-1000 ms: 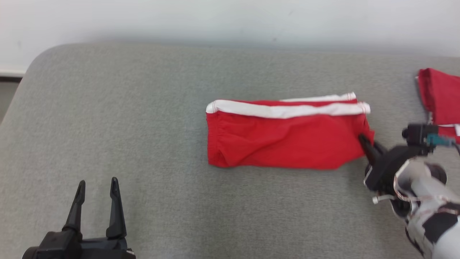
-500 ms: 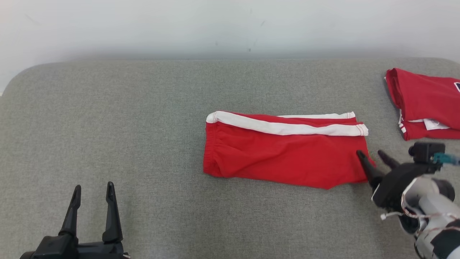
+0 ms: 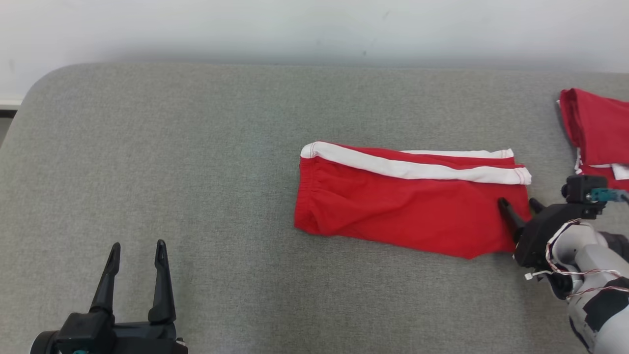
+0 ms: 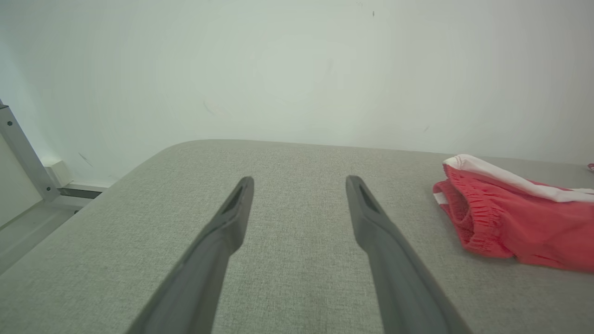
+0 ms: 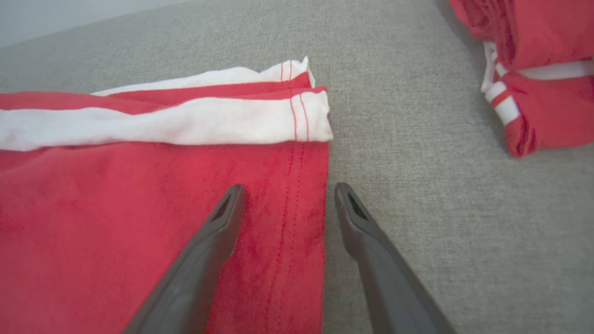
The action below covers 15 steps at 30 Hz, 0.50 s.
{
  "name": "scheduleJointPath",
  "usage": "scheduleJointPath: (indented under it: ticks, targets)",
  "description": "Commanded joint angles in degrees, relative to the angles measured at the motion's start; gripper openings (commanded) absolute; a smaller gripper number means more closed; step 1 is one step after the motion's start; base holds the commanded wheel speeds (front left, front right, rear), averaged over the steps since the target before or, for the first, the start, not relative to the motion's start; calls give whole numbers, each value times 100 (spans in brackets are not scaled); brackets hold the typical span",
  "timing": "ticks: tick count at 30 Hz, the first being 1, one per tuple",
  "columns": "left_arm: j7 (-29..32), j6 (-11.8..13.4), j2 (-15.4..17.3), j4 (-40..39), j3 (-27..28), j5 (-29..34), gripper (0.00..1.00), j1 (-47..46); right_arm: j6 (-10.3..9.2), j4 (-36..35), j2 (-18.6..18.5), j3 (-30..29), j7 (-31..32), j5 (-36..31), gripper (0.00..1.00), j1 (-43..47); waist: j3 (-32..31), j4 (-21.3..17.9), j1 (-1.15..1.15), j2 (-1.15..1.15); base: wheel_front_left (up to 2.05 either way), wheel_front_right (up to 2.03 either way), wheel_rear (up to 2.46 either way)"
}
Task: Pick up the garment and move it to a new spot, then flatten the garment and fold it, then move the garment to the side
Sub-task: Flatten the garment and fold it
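The garment (image 3: 403,201) is a pair of red shorts with a white side stripe, folded flat on the grey padded surface right of centre. My right gripper (image 3: 518,202) is open at its right hem: one finger lies over the red cloth (image 5: 278,222), the other over bare grey fabric beside the edge. The hem runs between the two fingers, apart from both. My left gripper (image 3: 135,248) stands open at the lower left, far from the shorts, with nothing between its fingers (image 4: 227,218). The elastic waistband end of the shorts (image 4: 464,218) shows off to the right in the left wrist view.
A second red garment with white trim (image 3: 597,130) lies folded at the far right edge of the surface and appears as (image 5: 533,60). The grey padded table (image 3: 172,172) ends at a white wall behind and rounds off at the left corner.
The head camera has shifted, so the whole scene slid in the picture. My right gripper has opened at the shorts' right hem; the left gripper has not moved relative to the table.
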Motion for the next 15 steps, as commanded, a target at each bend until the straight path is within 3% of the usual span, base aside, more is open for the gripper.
scheduleJointPath:
  ticks: [1,8,9,10,15]
  targets:
    - [-15,-3,-8,4,-2,-45,100,-70,-16,76,87,-7,4,-61,100,-31,64,62,0,0,0,0,0]
    - [-15,22,-8,25,-9,-72,100,-121,-16,606,377,37,207,-75,99,-19,108,137,0,0,0,0,0]
    - [-15,21,-8,31,7,-63,100,-120,-16,621,425,61,249,-63,47,-13,101,132,0,0,0,0,0]
    - [-15,21,-9,36,22,-55,100,-117,-15,606,469,80,276,-22,3,0,90,124,0,0,0,0,0]
    - [-15,25,-8,58,65,-26,100,-51,-5,643,438,62,373,122,0,-14,-8,64,0,0,0,0,0]
